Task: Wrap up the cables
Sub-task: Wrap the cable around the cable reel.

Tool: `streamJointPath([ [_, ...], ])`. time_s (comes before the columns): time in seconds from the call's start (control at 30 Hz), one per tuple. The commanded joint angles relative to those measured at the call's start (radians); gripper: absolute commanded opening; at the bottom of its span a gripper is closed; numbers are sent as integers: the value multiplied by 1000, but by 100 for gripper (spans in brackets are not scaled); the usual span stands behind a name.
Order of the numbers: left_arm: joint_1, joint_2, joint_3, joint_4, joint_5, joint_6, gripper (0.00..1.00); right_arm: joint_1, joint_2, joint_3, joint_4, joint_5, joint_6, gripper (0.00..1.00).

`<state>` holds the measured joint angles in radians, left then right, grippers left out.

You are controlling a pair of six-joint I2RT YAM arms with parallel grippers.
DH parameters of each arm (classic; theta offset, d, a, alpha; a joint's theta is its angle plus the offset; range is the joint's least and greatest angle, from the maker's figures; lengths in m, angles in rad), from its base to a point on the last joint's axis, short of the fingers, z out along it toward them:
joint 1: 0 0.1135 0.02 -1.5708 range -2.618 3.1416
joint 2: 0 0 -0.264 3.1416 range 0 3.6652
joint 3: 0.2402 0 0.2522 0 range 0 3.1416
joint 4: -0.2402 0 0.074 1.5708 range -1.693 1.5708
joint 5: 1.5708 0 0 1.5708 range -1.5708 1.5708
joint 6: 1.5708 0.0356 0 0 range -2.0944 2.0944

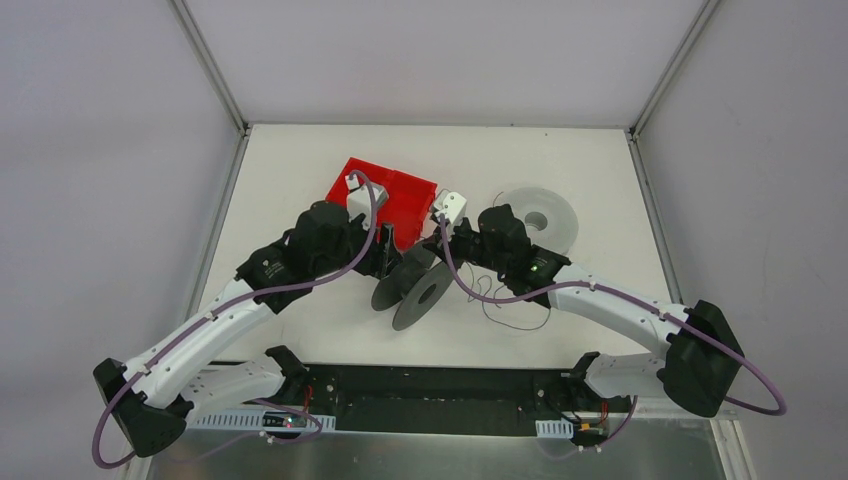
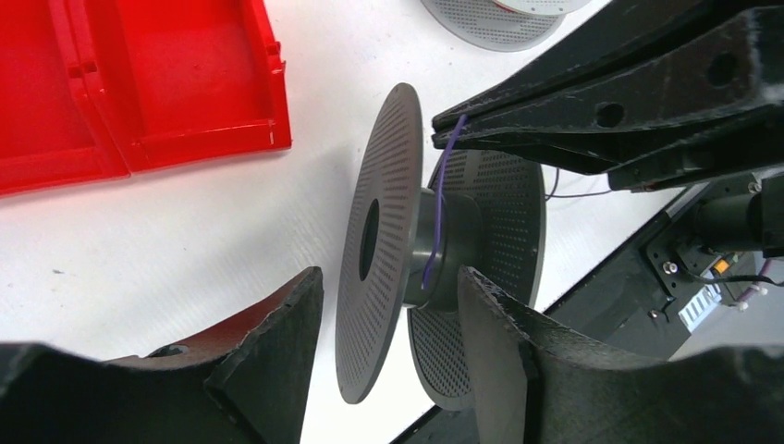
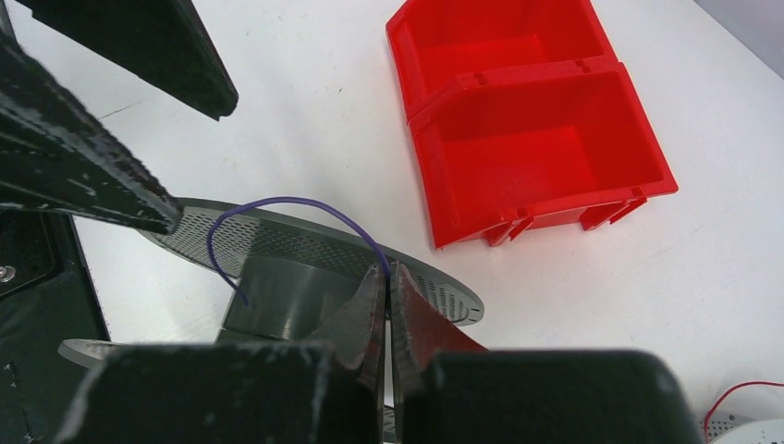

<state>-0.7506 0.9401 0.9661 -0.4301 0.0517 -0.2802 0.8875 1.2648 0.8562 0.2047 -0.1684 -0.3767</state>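
Red and two-chambered, a plastic bin (image 1: 385,200) is sitting at the back left of the white counter (image 1: 300,170). Just in front of it, the left end effector (image 2: 388,275) is hanging released, its fingers (image 2: 268,361) standing apart on either side of the near disc of a grey spool (image 2: 374,166), which is resting on the rims of its discs. A thin purple cable (image 3: 277,199) is arching over the spool's hub (image 2: 458,236) between the two discs, one end dangling against the hub. The right end effector (image 3: 386,270) is clenching the cable partway along, fingertips pressed together. Farther right, a pale spool (image 1: 540,218) is lying flat, and a loose red cable (image 3: 753,386) is curling near it.
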Motion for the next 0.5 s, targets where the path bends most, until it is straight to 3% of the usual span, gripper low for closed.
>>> streamJointPath([
  [0.0,12,-13,22,36,66,4,55,-2,-1,-3,61,2,-11,0],
  [0.47,11,92,-41,79,20,67,49,-3,-11,-9,60,7,3,0],
])
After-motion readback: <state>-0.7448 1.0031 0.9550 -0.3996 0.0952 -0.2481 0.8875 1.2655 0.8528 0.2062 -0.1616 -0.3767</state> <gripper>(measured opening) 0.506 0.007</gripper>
